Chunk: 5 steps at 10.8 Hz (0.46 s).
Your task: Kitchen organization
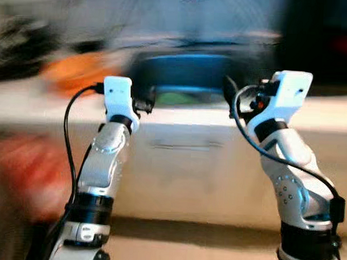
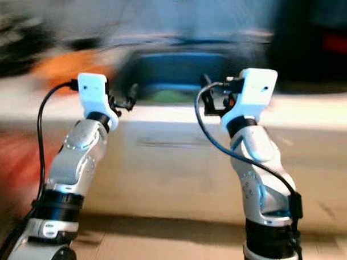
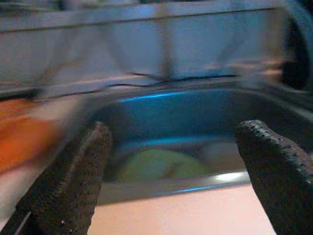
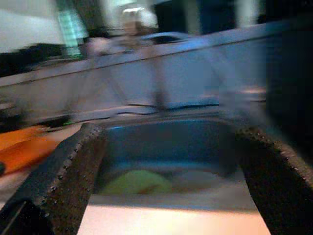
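Approach step, by my judgement: left end effector [image 3: 171, 171] and right end effector [image 4: 168, 171] are both raised, wide open and empty before the sink [image 1: 181, 70] at 12 o'clock, where a green plate [image 3: 156, 164] lies; next comes reaching in.

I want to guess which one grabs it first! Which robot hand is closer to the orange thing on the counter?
Left. The left gripper is raised just beside the blurred orange thing, while the right gripper is up at the right end of the sink.
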Tool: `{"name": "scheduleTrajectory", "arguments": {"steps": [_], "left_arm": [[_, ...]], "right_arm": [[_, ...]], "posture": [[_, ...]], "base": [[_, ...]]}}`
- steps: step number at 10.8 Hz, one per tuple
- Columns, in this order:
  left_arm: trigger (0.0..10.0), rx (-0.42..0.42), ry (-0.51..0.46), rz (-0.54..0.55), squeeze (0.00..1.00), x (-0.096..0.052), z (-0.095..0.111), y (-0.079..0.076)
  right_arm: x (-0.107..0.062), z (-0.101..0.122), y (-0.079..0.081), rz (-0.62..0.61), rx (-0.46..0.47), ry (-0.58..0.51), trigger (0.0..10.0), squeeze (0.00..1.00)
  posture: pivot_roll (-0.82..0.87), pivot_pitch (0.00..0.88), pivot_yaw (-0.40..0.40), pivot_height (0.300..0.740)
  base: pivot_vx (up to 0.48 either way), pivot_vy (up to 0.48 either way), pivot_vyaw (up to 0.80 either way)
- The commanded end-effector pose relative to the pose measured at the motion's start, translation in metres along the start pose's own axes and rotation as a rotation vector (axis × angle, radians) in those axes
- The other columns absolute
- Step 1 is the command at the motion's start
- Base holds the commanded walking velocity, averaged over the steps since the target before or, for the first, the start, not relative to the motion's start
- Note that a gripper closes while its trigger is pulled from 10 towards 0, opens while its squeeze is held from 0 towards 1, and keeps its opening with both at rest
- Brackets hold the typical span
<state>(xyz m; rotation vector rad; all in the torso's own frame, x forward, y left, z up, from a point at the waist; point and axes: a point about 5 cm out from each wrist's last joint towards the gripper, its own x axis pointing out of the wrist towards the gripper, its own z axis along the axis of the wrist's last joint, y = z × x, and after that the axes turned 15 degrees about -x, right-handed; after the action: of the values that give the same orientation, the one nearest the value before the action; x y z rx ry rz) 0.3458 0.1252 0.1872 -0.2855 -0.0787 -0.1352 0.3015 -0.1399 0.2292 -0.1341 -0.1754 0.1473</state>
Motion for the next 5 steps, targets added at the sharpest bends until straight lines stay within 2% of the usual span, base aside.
{"name": "scheduleTrajectory", "arguments": {"steps": [1,5], "left_arm": [[10.0,0.015,-0.008,0.018,0.00,0.002,0.004,0.004],[10.0,0.032,-0.055,0.141,0.00,0.006,0.014,0.024]], "right_arm": [[0.003,0.002,0.003,0.009,-0.002,-0.011,10.0,0.00],[0.002,0.003,0.009,0.074,-0.004,-0.026,10.0,0.00]], "posture": [[-0.03,0.009,0.099,0.740],[-0.02,0.007,0.099,0.740]], "base": [[0.000,0.000,0.00],[0.000,0.000,0.00]]}}
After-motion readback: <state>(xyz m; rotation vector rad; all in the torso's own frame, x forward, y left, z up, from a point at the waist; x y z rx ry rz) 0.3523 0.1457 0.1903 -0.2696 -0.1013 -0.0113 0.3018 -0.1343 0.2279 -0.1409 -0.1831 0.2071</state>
